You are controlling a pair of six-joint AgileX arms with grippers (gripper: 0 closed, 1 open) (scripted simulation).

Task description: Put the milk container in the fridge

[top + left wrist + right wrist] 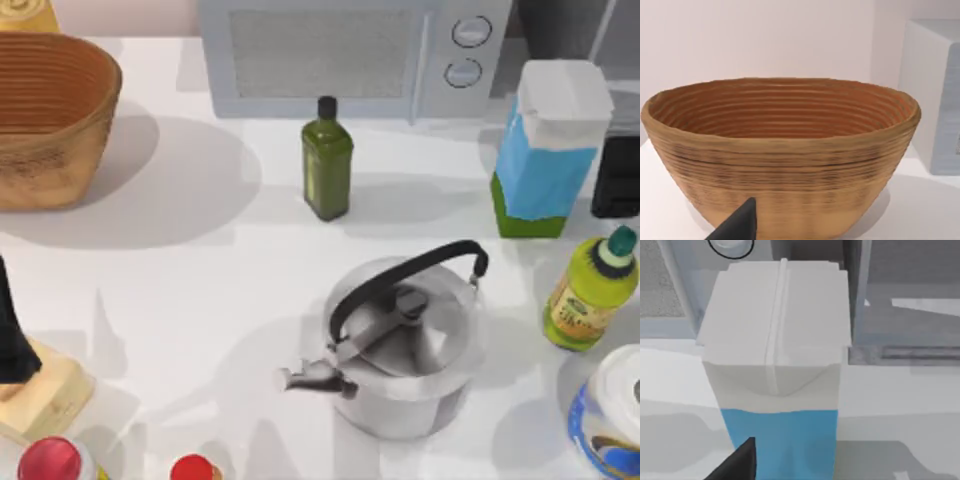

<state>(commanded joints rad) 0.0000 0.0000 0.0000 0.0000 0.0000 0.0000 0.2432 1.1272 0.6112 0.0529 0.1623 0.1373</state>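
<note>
Step in hand: approach w/ right gripper point(742, 460) close beside milk carton point(548, 150); finger state: cannot tell. Carton upright at table's right rear, beside microwave point(350, 55). Next, likely: close in, grasp, carry to fridge point(575, 25). Left arm parked near wicker basket point(782, 150).

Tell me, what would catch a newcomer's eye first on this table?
Probably the shiny metal kettle with its black handle, standing at the front middle of the table. Next, the tall milk container, white-topped and blue, upright at the back right beside the microwave. The big woven basket at the back left also stands out.
</note>
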